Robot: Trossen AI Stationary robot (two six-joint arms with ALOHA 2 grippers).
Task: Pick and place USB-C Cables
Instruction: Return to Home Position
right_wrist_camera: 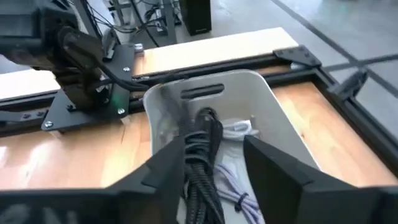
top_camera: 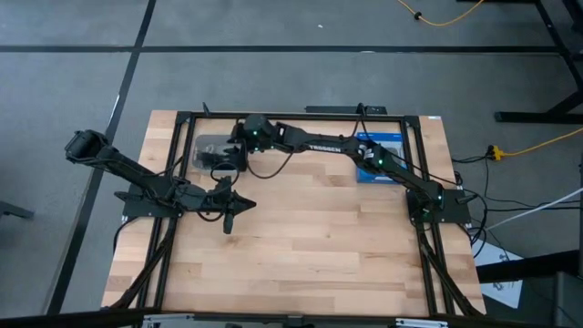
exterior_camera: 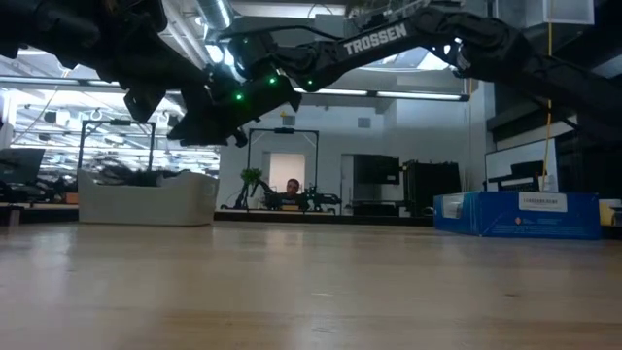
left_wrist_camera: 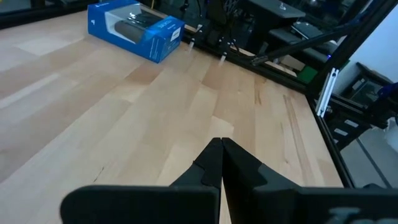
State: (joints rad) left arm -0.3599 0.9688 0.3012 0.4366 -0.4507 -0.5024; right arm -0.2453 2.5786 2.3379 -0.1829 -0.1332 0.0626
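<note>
The right gripper (right_wrist_camera: 214,144) hangs over the shallow grey rectangular plastic tray (right_wrist_camera: 278,111) at the far left of the pale wooden table (top_camera: 301,251), its fingers spread wide and gripping nothing. Between them a bundled black USB-C cable (right_wrist_camera: 204,155) sits in the tray, with coiled white cables (right_wrist_camera: 239,129) just beside it. The left gripper (left_wrist_camera: 221,148) hovers well above the table's left side, fingers pressed together and empty. The flat blue-and-black retail box (left_wrist_camera: 158,37) lies at the far right
</note>
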